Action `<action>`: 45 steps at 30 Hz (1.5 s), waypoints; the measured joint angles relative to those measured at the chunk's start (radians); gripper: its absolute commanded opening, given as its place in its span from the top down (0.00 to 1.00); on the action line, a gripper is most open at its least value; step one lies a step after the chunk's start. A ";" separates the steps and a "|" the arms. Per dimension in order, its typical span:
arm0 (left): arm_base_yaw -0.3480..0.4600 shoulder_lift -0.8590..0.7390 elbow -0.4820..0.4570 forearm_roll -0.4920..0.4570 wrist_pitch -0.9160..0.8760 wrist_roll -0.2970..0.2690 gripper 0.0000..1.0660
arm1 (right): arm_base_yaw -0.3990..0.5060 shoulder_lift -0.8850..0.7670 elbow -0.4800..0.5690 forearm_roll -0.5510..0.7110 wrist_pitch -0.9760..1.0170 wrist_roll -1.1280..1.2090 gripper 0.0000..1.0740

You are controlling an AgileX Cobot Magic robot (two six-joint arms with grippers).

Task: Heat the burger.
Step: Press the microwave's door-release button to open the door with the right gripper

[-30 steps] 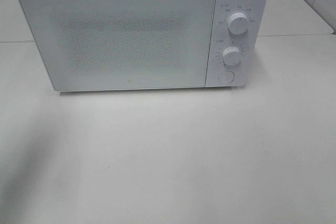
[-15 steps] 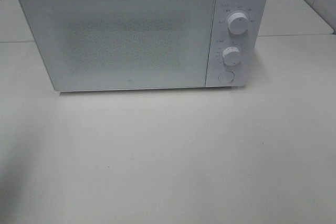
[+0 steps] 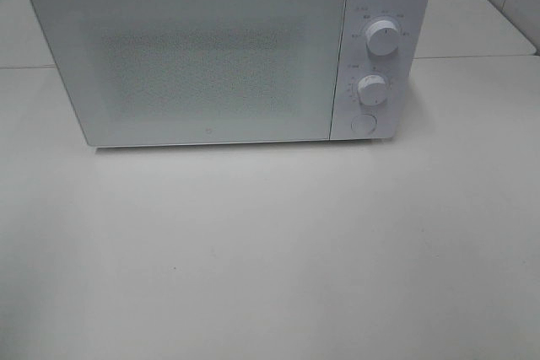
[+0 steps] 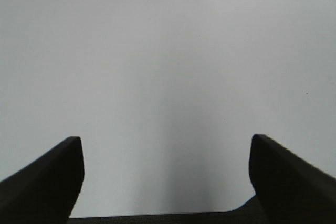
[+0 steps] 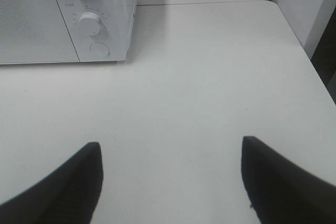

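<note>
Left gripper (image 4: 167, 182) and right gripper (image 5: 170, 182), each with jaws spread wide and holding nothing, poised above the white table (image 3: 270, 250). Beyond them stands the white microwave (image 3: 211, 56), door shut; its meshed window hides any contents. Where the burger lies cannot be told.

The shadow at left on the table (image 3: 270, 250) has apparently faded.
</note>
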 measured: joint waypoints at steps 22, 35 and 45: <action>0.000 -0.398 0.047 0.020 0.021 0.016 0.26 | 0.000 0.000 0.000 0.000 0.000 0.000 0.35; 0.000 -0.399 0.047 0.020 0.022 0.016 0.27 | 0.000 0.000 0.000 0.000 0.000 0.000 0.35; 0.000 -0.399 0.047 0.020 0.022 0.016 0.27 | 0.000 0.000 0.000 0.000 0.000 0.000 0.35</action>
